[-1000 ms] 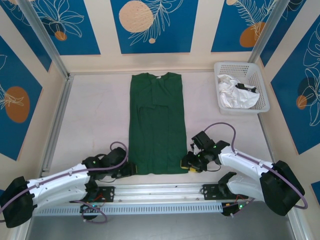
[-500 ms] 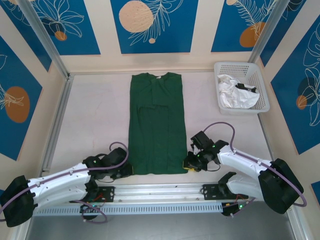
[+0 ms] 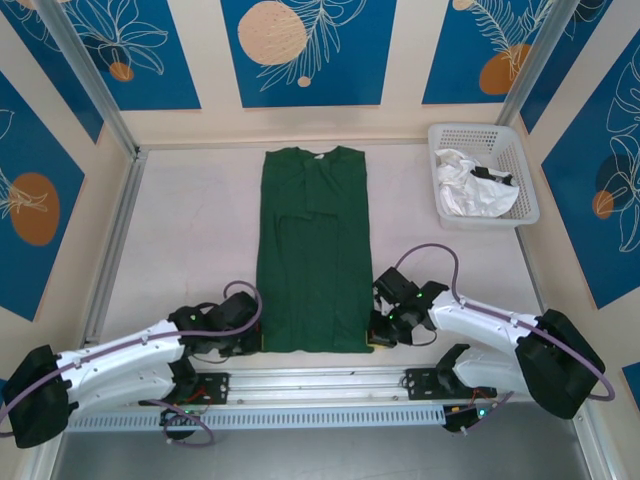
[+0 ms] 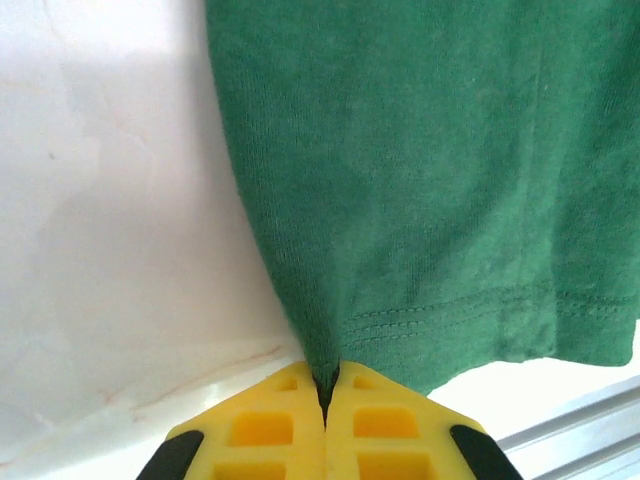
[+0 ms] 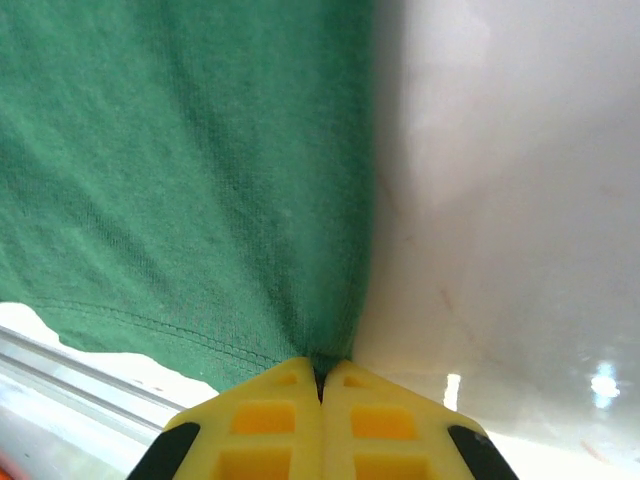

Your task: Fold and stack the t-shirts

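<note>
Left wrist view gives you the left gripper (image 4: 322, 385), jaws clenched on the near left hem corner of the green shirt (image 4: 420, 180). Your right gripper (image 5: 320, 375) pinches the near right corner the same way, jaws tight together on the cloth. From above, the shirt lies flat and lengthwise on the counter (image 3: 190, 240), sleeves folded in, collar at the far end. Far right, a basket (image 3: 527, 195) holds a crumpled white shirt (image 3: 470, 198) with a dark patch, perhaps a print.
</note>
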You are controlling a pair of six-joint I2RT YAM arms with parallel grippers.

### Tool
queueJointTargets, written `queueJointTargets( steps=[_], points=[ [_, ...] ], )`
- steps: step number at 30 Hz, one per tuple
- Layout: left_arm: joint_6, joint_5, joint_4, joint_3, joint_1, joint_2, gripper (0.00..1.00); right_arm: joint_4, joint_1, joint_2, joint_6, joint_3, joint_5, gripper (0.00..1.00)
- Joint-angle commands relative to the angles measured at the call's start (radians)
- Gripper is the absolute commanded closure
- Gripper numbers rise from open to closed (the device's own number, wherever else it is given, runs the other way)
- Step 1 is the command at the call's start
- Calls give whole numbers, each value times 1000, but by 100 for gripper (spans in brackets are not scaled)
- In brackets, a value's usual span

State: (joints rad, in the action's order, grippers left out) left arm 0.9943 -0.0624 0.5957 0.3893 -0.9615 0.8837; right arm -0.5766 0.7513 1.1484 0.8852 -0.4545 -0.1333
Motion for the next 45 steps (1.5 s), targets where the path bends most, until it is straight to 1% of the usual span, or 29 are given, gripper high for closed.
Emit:
queueJointTargets(
  steps=[1,4,7,9,13,15,18,21,22,24,26,30,33,35,42,45],
  points=[
    [-50,-66,108,19,-30,-31,100,-98,58,-16,42,17,-2,100],
    [-50,-73,170,16,-39,-85,100,-141,64,-65,58,15,19,100],
    [-46,-53,196,30,-37,-138,100,-158,27,-133,60,-10,13,100],
    [-42,-22,195,68,-36,-152,100,-156,-18,-169,51,-46,-10,100],
    [-71,63,192,187,-9,-128,100,-151,-113,-181,14,-140,-38,100],
    [-116,64,166,256,54,-91,100,-135,-174,-155,-18,-190,-65,100],
    [-186,3,104,336,177,-19,100,-106,-262,-85,-57,-267,-110,100],
    [-259,-78,44,417,316,81,100,-76,-327,18,-89,-359,-125,100],
    [-275,-96,29,441,349,113,100,-69,-342,45,-98,-382,-132,100],
    [-313,-117,6,500,406,204,100,-61,-386,128,-112,-443,-142,100],
    [-344,-121,-4,559,445,291,100,-51,-417,205,-129,-501,-146,100],
    [-378,-138,-40,649,534,458,100,-63,-478,365,-157,-629,-148,100],
    [-405,-156,-46,727,588,572,100,-67,-521,456,-166,-704,-164,100],
    [-413,-163,-55,775,609,640,100,-78,-544,522,-173,-755,-169,100],
    [-442,-192,-41,940,655,854,100,-70,-590,687,-162,-870,-187,100],
    [-445,-209,-43,972,672,915,100,-74,-591,751,-164,-911,-201,100]
  ],
)
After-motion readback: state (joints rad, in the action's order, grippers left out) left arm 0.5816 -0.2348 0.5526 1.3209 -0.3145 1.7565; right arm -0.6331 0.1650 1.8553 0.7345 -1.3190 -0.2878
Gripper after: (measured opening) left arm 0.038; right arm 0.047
